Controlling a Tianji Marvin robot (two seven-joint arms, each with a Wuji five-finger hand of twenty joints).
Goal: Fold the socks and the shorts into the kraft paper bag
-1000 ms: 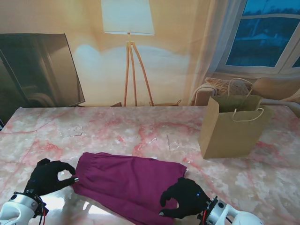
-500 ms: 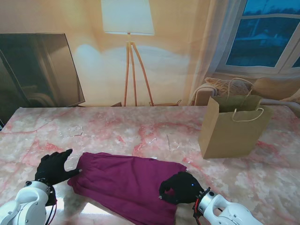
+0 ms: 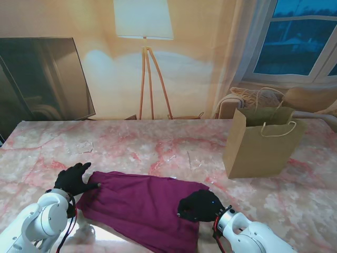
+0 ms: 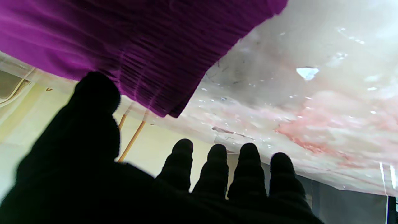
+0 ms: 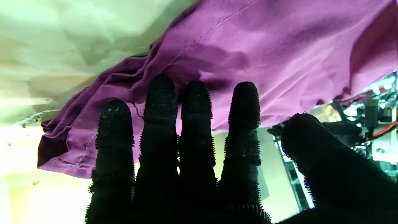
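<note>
A: Stand view, checked against the shorts [image 3: 145,208]. Purple, spread flat on the marble table [image 3: 158,142], at the near edge between both arms. Waistband end at the left, hem end at the right.

B: Left hand [image 3: 76,179]?

A: Black-gloved, at the left, waistband corner of the shorts. Fingers spread wide, palm down. Thumb tip at the cloth edge; contact there not certain. Nothing held.

B: Confirmed from the left wrist view?

A: Yes. Fingers [image 4: 183,161] apart and extended, pointing out over bare marble beside the gathered waistband [image 4: 155,77]. Thumb nearest the cloth, no fabric pinched.

B: Right hand [image 3: 199,205]?

A: Resting on the right end of the shorts, near the hem corner. From the stand view, fingers bent down onto the cloth; grip not readable.

B: Right wrist view?

A: Four fingers [image 5: 158,124] straight and close together, tips against bunched purple cloth [image 5: 248,46]. Thumb set apart to one side, off the fabric. Pressing, not clasping; no fold of cloth between thumb and fingers.

B: Kraft paper bag [image 3: 260,150]?

A: Upright, mouth open, handles up, well apart from the shorts, farther from me and to the right of them.

B: Socks?

A: Cannot tell; none made out in any view.
</note>
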